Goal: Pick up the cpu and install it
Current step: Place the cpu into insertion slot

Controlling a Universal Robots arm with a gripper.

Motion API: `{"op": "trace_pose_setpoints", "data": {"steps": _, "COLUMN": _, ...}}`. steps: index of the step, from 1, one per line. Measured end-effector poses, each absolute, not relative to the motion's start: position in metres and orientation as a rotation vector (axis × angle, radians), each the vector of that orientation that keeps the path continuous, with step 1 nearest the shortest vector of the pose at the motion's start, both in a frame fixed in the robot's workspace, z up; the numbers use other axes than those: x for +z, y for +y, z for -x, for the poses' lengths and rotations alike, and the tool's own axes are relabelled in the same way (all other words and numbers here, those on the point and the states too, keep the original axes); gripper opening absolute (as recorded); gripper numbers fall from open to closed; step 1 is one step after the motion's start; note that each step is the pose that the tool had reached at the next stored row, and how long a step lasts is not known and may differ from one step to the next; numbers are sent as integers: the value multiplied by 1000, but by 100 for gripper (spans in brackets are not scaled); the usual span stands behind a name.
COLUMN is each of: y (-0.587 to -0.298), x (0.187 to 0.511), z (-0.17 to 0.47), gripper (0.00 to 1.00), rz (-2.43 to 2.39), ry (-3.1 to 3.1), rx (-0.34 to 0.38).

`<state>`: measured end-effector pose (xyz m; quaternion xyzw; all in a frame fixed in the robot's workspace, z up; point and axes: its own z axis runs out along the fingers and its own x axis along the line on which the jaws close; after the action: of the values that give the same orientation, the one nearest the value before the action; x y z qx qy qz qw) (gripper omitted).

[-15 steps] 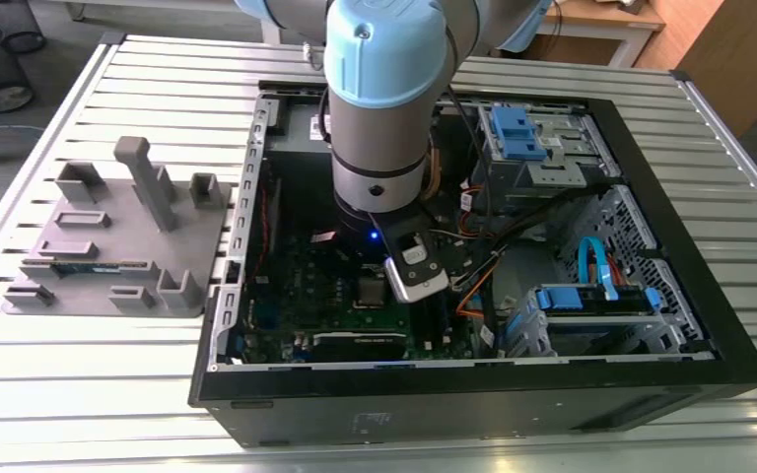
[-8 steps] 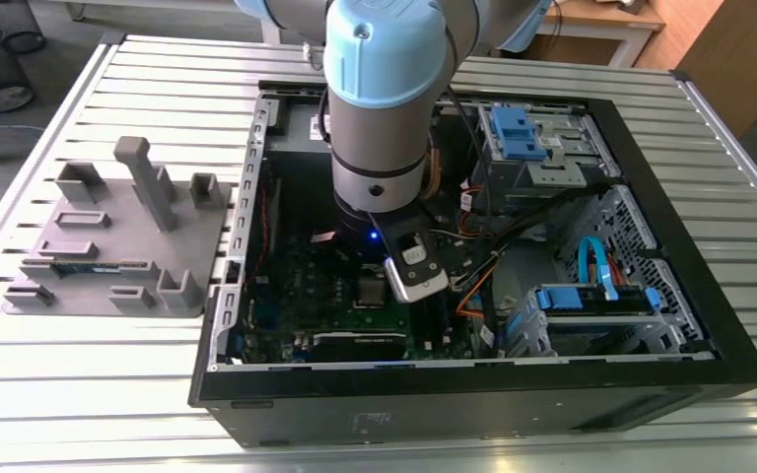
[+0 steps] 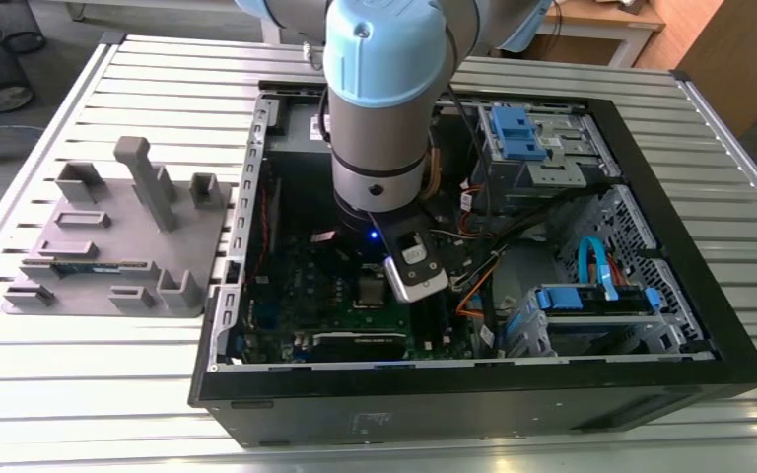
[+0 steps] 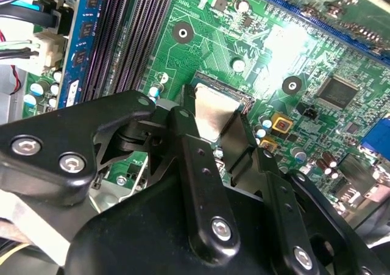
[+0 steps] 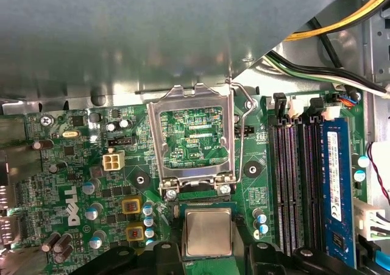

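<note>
The cpu [image 4: 213, 117] is a small silvery square chip, and my gripper [image 4: 216, 105] is shut on it, one black finger [image 4: 184, 125] on each side. In the first wrist view the cpu [image 5: 208, 231] lies flat just above the green circuit board, beside the socket's raised metal frame [image 5: 190, 135]. My gripper [image 5: 211, 249] straddles it there. In the exterior view my gripper [image 3: 381, 282] reaches down inside the open computer case [image 3: 668, 236], over the board's socket area.
Black memory slots and a blue memory stick [image 5: 337, 183] run alongside the socket. Cables [image 5: 329, 25] and a metal case wall crowd its far side. Blue drive cages [image 3: 595, 301] fill the case's right part. The grey block tray [image 3: 115, 236] sits outside the case on the slatted table.
</note>
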<state>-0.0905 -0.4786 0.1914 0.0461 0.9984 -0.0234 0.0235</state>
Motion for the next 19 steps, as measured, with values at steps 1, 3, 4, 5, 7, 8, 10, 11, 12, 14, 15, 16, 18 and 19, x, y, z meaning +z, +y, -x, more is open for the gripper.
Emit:
{"op": "trace_pose_setpoints", "data": {"steps": 1, "y": -479, "x": 192, "z": 91, "gripper": 42, "rz": -143, "ry": 3091, "rx": -73}}
{"op": "trace_pose_setpoints", "data": {"steps": 3, "y": -479, "x": 193, "z": 91, "gripper": 42, "rz": -143, "ry": 3091, "rx": -73}}
{"op": "trace_pose_setpoints", "data": {"steps": 4, "y": -479, "x": 193, "z": 91, "gripper": 42, "rz": -143, "ry": 3091, "rx": -73}}
{"op": "trace_pose_setpoints", "data": {"steps": 5, "y": -479, "x": 193, "z": 91, "gripper": 42, "rz": -143, "ry": 3091, "rx": -73}}
{"op": "trace_pose_setpoints", "data": {"steps": 7, "y": -479, "x": 193, "z": 91, "gripper": 42, "rz": -143, "ry": 3091, "rx": -73}}
{"op": "trace_pose_setpoints", "data": {"steps": 8, "y": -479, "x": 194, "z": 91, "gripper": 42, "rz": -143, "ry": 3091, "rx": -73}}
{"op": "trace_pose_setpoints", "data": {"steps": 10, "y": -479, "x": 194, "z": 91, "gripper": 42, "rz": -143, "ry": 3091, "rx": -73}}
{"op": "trace_pose_setpoints", "data": {"steps": 11, "y": -479, "x": 194, "z": 91, "gripper": 42, "rz": -143, "ry": 3091, "rx": -73}}
{"op": "trace_pose_setpoints", "data": {"steps": 12, "y": -479, "x": 194, "z": 91, "gripper": 42, "rz": -143, "ry": 3091, "rx": -73}}
{"op": "trace_pose_setpoints", "data": {"steps": 14, "y": -479, "x": 194, "z": 91, "gripper": 40, "rz": -143, "ry": 3091, "rx": -74}}
{"op": "trace_pose_setpoints", "data": {"steps": 15, "y": -479, "x": 194, "z": 91, "gripper": 40, "rz": -143, "ry": 3091, "rx": -74}}
{"op": "trace_pose_setpoints", "data": {"steps": 16, "y": -479, "x": 194, "z": 91, "gripper": 35, "rz": -143, "ry": 3091, "rx": -74}}
{"op": "trace_pose_setpoints", "data": {"steps": 18, "y": -479, "x": 194, "z": 91, "gripper": 35, "rz": -143, "ry": 3091, "rx": -74}}
{"op": "trace_pose_setpoints", "data": {"steps": 19, "y": -479, "x": 194, "z": 91, "gripper": 35, "rz": -143, "ry": 3091, "rx": -73}}
